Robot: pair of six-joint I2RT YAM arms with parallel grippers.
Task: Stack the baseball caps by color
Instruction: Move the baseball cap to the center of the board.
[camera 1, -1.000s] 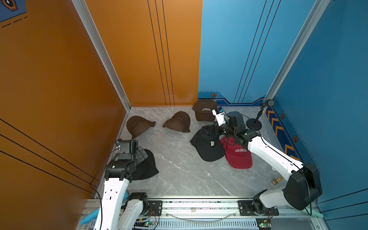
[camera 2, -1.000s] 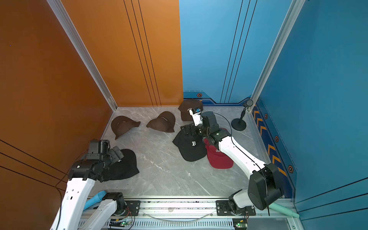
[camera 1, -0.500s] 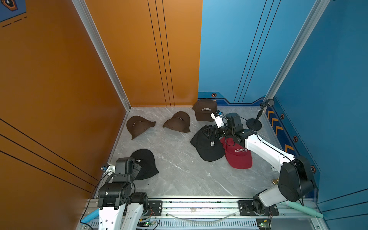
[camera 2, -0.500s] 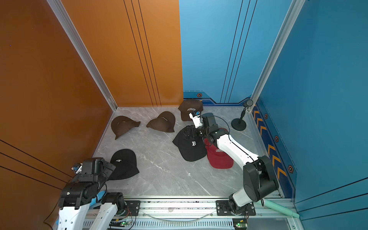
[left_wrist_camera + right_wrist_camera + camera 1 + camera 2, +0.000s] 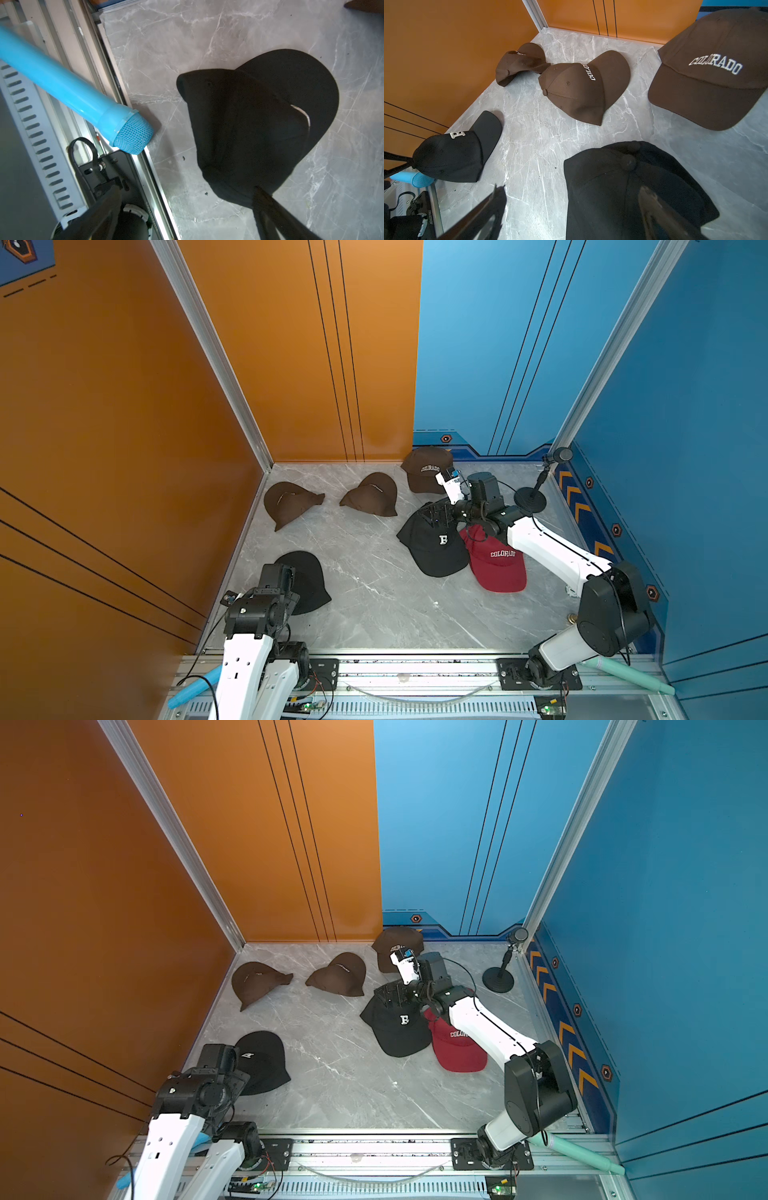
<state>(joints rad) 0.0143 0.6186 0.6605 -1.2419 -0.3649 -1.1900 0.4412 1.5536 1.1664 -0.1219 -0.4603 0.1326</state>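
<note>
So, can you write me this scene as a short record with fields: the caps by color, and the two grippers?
brown caps: three, apart, unstacked, far side
black cap: white R, its edge against the red cap; maybe a second black one under it
red cap: COLORADO lettering, partly under the right arm
lone black cap: by the left arm
left gripper: open, beside the lone black cap
right gripper: open, over the back of the black cap
mic stand: far right corner
</note>
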